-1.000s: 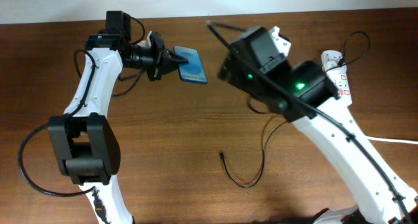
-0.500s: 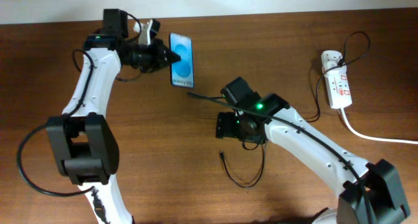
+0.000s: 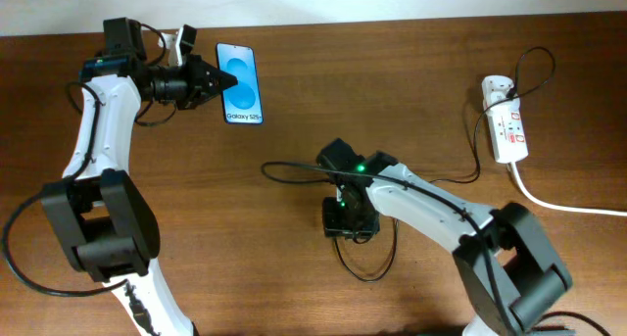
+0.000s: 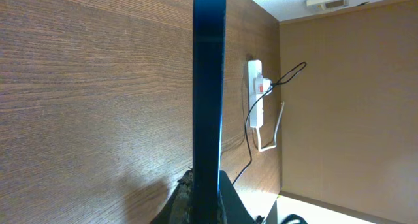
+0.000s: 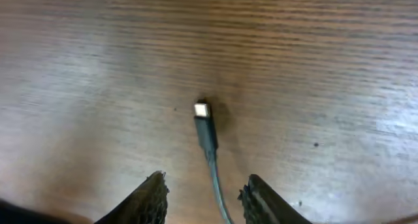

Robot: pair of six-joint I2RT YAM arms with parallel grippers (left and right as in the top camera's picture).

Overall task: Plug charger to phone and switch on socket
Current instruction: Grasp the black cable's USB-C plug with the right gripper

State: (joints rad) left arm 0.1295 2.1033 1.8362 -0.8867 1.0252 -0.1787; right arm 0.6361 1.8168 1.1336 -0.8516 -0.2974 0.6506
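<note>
The phone (image 3: 241, 82), blue screen up with "Galaxy" text, is at the back left, and my left gripper (image 3: 226, 81) is shut on its left edge. In the left wrist view the phone (image 4: 209, 87) shows edge-on, rising from the left gripper (image 4: 208, 192). My right gripper (image 3: 348, 221) is low over the table's middle, above the charger's end. In the right wrist view the charger (image 5: 208, 136) and its metal tip lie on the wood. The cable runs back between the right gripper (image 5: 204, 188) fingers, which stand apart and touch nothing. The socket (image 3: 507, 130) lies at the far right.
The charger cable (image 3: 364, 276) loops just in front of the right gripper and runs back up to the socket. A thick white cord (image 3: 558, 205) leaves the socket toward the right edge. The socket (image 4: 255, 80) also shows far off in the left wrist view.
The right arm swung down from the back of the table to the charger's tip, its jaws narrowing. The left arm carried the phone leftward and turned its screen up.
</note>
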